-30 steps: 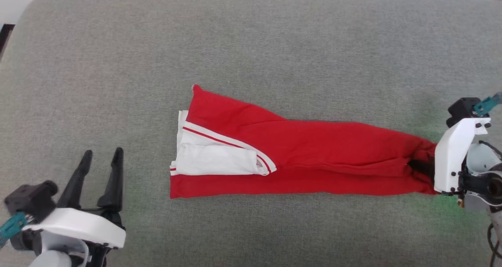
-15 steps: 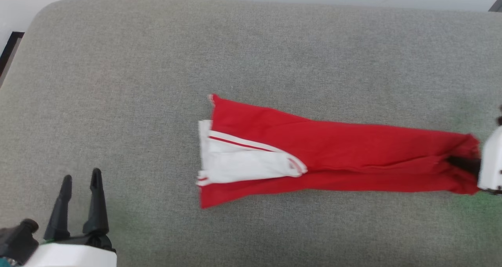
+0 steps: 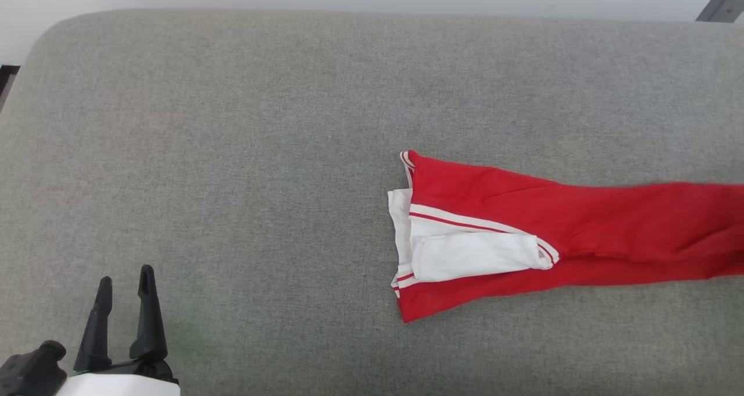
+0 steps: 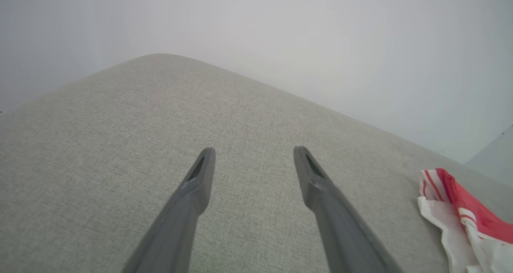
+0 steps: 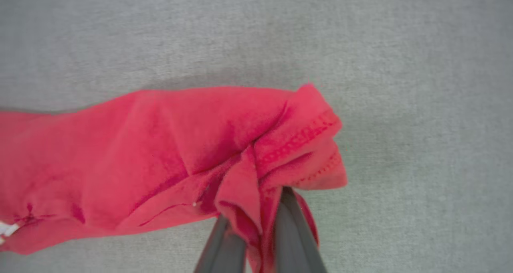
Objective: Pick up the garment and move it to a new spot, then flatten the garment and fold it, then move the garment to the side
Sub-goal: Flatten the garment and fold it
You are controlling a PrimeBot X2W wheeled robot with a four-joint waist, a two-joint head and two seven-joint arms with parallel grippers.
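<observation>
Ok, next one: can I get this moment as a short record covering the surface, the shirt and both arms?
surface: grey fabric cushion
T-shirt: red, folded into a long strip across the cushion
sleeve: white, folded on top at the strip's left end
left gripper: fingers spread, nothing between them, clear of the T-shirt
right gripper: shut on the T-shirt's bunched right end

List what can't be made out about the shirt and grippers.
Head view: the garment runs off the right edge; its gripped end is cut off.
Right wrist view: bunched fabric hides the fingertips of the right gripper.
Left wrist view: the lower right corner cuts off most of the garment.
Head view: the bottom edge cuts off the left gripper behind its fingers.
</observation>
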